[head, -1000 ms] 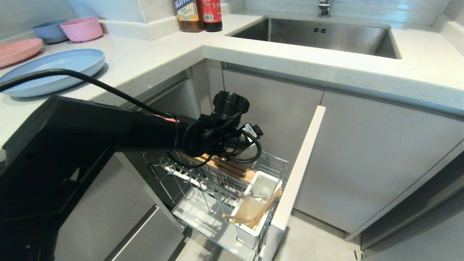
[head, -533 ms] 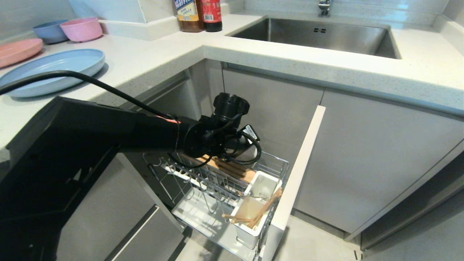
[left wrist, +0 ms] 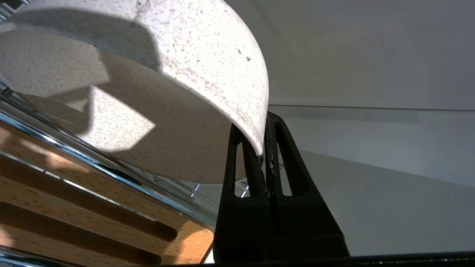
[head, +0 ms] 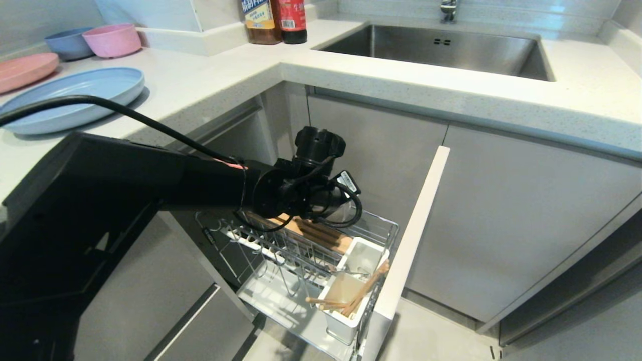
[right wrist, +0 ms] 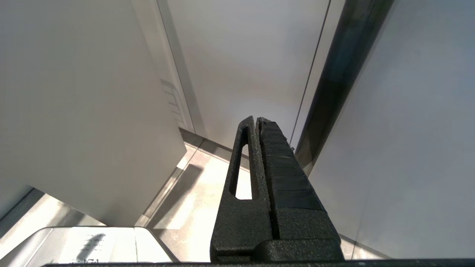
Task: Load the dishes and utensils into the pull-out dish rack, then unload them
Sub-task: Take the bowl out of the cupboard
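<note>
In the left wrist view my left gripper [left wrist: 261, 128] is shut on the rim of the speckled off-white bowl [left wrist: 178, 74]. The bowl stands on edge over the rack's chrome wires and the slotted wooden strip [left wrist: 74, 207]. Seen from the head, the left arm's wrist [head: 301, 193] hangs over the back of the pull-out dish rack [head: 386, 223] and hides the bowl and fingers. The chopsticks [head: 361, 296] lean in the white utensil holder [head: 346, 321]. The light-blue plate [head: 70, 98] lies on the counter at the left. My right gripper [right wrist: 256, 120] is shut on nothing, low beside cabinet fronts.
The rack's pale front panel [head: 411, 235] stands out to the right of the basket. On the counter's far left are a pink plate [head: 25, 70], a pink bowl [head: 113, 39] and a blue bowl [head: 69, 44]. Two bottles [head: 273, 20] stand beside the sink [head: 436, 47].
</note>
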